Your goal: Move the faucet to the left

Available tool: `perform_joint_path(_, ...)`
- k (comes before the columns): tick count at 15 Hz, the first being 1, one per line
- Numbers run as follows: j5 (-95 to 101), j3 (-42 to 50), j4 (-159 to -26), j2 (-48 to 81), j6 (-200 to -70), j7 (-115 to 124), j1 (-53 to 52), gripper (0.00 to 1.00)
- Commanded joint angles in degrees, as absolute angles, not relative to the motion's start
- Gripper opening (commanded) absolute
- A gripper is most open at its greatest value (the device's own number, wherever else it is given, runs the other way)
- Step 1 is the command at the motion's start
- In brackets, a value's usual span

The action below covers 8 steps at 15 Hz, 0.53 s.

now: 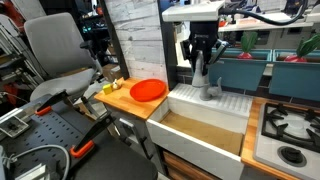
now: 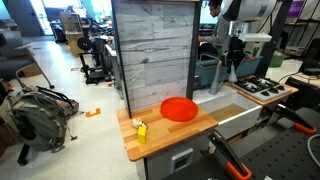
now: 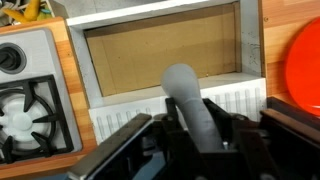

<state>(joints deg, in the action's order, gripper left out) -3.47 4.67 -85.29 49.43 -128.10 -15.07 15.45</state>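
Wooden table [image 1: 122, 101] holds a white sink [image 1: 195, 148]. Behind the sink stands the faucet [image 3: 186, 95], its neck apparently clamped in the hand [image 1: 203, 62]. Risk: the smooth neck may slip during the swivel, or a stiff pivot may strain the base.

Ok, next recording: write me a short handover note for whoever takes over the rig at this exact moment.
Gripper: lowered at the back of the sink, fingers on either side of the faucet, apparently shut on it.
Faucet: upright on the sink's ridged back ledge, spout pointing out over the basin.
Nearby: orange plate on the counter on one side, stove on the other.
Done: reach and grasp.
Left: swing the faucet to the left, which looks not yet done, then release and back away.
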Motion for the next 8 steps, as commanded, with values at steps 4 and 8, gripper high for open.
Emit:
perform_joint_path(4,-7.0,0.9,-84.8,48.9,-122.3,-13.0,15.7,0.08)
perform_joint_path(8,-8.3,-0.5,-84.6,49.4,-123.1,-12.1,15.8,0.08)
